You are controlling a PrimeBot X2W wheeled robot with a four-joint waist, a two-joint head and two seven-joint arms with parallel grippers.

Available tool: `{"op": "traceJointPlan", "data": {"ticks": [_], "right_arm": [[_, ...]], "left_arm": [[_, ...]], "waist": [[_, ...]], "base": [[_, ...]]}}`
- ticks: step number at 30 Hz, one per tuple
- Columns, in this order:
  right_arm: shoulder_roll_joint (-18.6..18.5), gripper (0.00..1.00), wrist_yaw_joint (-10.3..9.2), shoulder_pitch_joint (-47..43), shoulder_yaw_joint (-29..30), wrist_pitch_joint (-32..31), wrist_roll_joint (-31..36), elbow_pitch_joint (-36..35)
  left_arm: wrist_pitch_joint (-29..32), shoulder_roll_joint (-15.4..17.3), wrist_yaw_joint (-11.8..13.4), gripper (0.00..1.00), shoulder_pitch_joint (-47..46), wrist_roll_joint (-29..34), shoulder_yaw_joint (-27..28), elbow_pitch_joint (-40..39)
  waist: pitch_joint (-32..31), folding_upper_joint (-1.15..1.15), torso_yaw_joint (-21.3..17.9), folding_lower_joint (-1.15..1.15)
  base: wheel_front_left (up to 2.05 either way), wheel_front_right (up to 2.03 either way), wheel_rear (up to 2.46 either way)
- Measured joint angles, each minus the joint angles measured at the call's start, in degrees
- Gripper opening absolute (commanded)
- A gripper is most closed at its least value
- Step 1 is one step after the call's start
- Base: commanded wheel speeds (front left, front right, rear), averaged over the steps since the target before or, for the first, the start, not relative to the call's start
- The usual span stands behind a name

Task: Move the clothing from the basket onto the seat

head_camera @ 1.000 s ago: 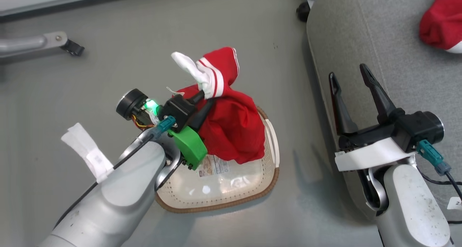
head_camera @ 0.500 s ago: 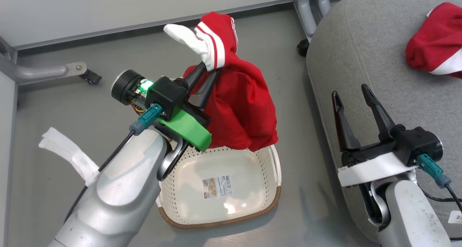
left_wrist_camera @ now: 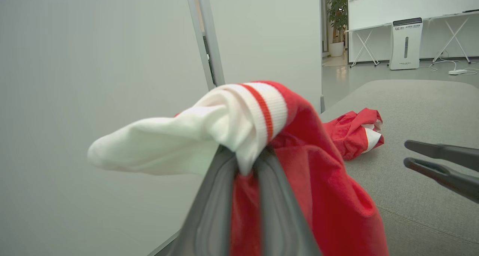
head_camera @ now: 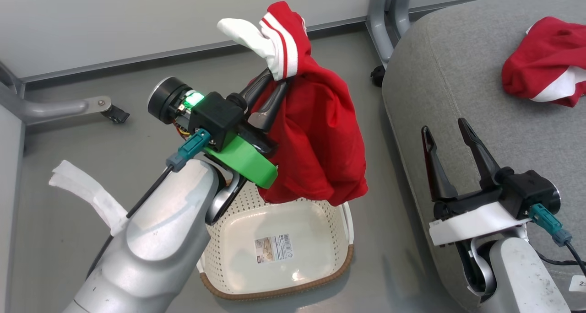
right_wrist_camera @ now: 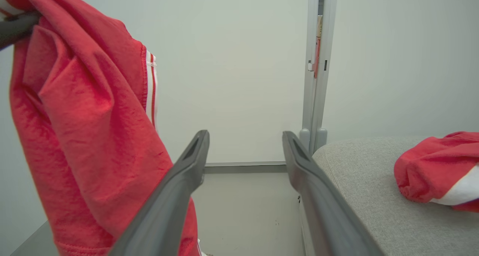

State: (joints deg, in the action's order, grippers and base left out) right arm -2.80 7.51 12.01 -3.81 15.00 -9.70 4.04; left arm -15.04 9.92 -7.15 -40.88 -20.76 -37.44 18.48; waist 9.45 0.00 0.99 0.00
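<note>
My left gripper (head_camera: 274,78) is shut on a red garment (head_camera: 320,139) with a white striped cuff, which hangs clear above the cream perforated basket (head_camera: 215,262) on the floor. The basket holds only a label sticker (head_camera: 274,247). In the left wrist view the fingers (left_wrist_camera: 209,207) pinch the red garment (left_wrist_camera: 322,196) just below its white cuff. A second red garment (head_camera: 540,68) lies crumpled on the grey seat (head_camera: 458,89) at the right. My right gripper (head_camera: 448,132) stands open over the seat's near edge, nothing between its fingers; the hanging red garment (right_wrist_camera: 86,136) is to its left.
A grey wall panel (head_camera: 137,20) and a metal post (head_camera: 377,11) stand behind the basket. A metal leg with a caster (head_camera: 114,114) lies on the floor at the left. White tape (head_camera: 87,191) trails from my left forearm.
My left gripper has lifted the red garment up out of the basket, which is left bare inside. The head view has tilted up, showing more wall and seat. The right gripper moved only a little, still open.
</note>
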Motion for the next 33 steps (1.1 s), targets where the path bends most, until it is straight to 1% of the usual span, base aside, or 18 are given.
{"op": "traceJointPlan", "data": {"ticks": [4, 9, 15, 19, 24, 33], "right_arm": [[-0.01, 1.00, 0.00, -0.37, -0.21, 0.00, -0.41, -0.31], [0.00, 1.00, -0.01, -0.31, -2.61, 0.00, -0.18, -2.38], [0.00, 1.00, -0.01, 0.95, -8.73, 0.00, 0.11, -4.57], [0.02, 1.00, 0.00, 2.09, -12.68, 0.01, 0.32, -4.83], [0.01, 1.00, -0.01, 3.67, -15.58, 0.01, 1.16, -1.87], [-0.44, 1.00, -0.01, 7.70, -17.02, 0.01, 2.87, 6.00]], "left_arm": [[0.00, 0.16, -0.15, 0.00, 0.03, -0.01, -0.20, 0.00], [-0.01, 0.29, -0.16, 0.00, 0.13, -0.02, -0.25, 0.11], [0.00, 0.15, -0.18, 0.00, 0.32, 0.00, -0.37, 0.44], [0.00, -0.12, -0.23, 0.00, 0.32, 0.18, -0.54, 0.58], [0.00, -0.89, -0.24, 0.00, 0.30, 0.44, -1.08, 0.57], [0.00, -2.44, -0.24, 0.00, 0.11, 0.83, -3.60, 0.07]], "waist": [[-0.15, 0.00, -0.14, 0.00], [-0.08, 0.00, -0.13, 0.00], [-0.02, 0.00, -0.02, 0.00], [0.14, 0.00, 0.25, 0.00], [0.41, 0.00, 0.92, 0.00], [1.03, 0.00, 2.74, 0.00]], "base": [[0.00, 0.00, 0.00], [0.00, 0.00, 0.00], [0.00, 0.00, 0.00], [0.00, 0.00, 0.00], [0.00, 0.00, 0.00], [0.00, 0.00, 0.00]]}}
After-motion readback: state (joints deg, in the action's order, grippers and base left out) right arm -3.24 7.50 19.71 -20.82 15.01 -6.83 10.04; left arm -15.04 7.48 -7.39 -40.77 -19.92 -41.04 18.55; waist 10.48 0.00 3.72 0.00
